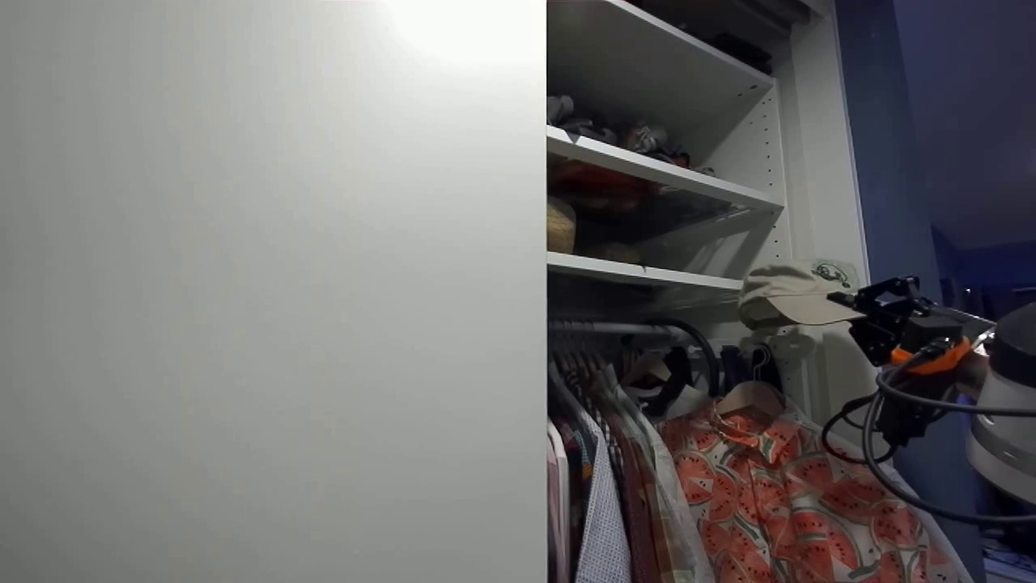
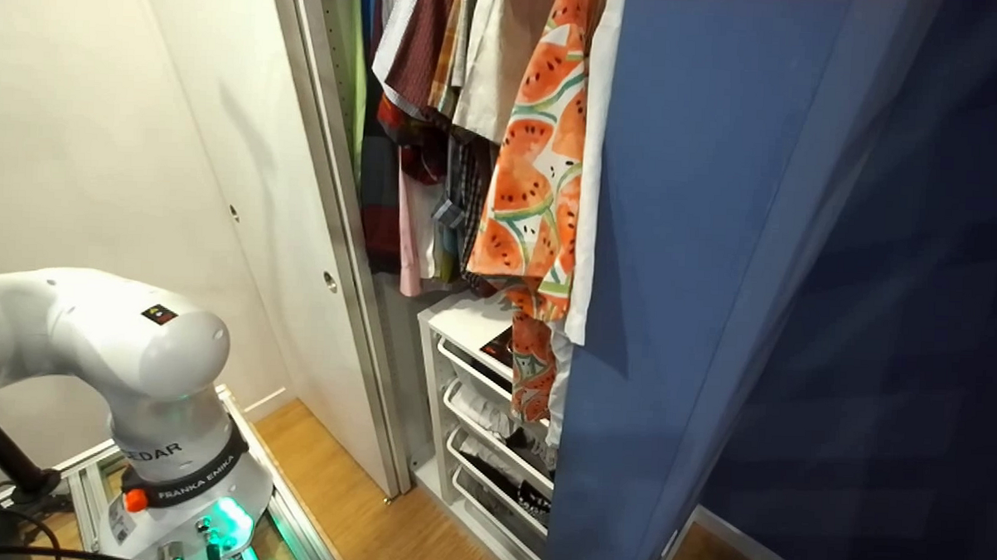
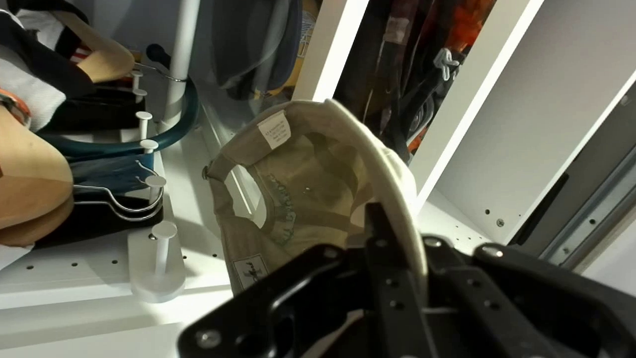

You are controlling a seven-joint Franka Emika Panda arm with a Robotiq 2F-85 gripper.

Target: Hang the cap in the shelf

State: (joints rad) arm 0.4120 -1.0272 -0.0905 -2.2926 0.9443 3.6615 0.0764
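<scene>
The khaki-beige cap (image 1: pixel 797 290) is held in the air at the right front of the white shelf (image 1: pixel 672 166) in an exterior view, at about the height of its lower board. My gripper (image 1: pixel 851 303) is shut on the cap's brim. In the wrist view, the gripper (image 3: pixel 405 236) has one finger on each side of the brim; the far fingertip is hidden behind it. The cap's open underside (image 3: pixel 308 189) faces the wrist camera, with its strap opening to the left. The shelf's boards (image 3: pixel 472 104) show behind the cap. The cap and gripper are out of view in an exterior view showing the arm's base.
In the wrist view, a row of white pegs (image 3: pixel 164 231) runs along the shelf's side wall, several holding hangers and dark items. A clothes rail (image 3: pixel 181 54) stands behind. A watermelon-print shirt (image 1: pixel 761 502) hangs below the cap. A white door panel (image 1: pixel 275 291) covers the left half.
</scene>
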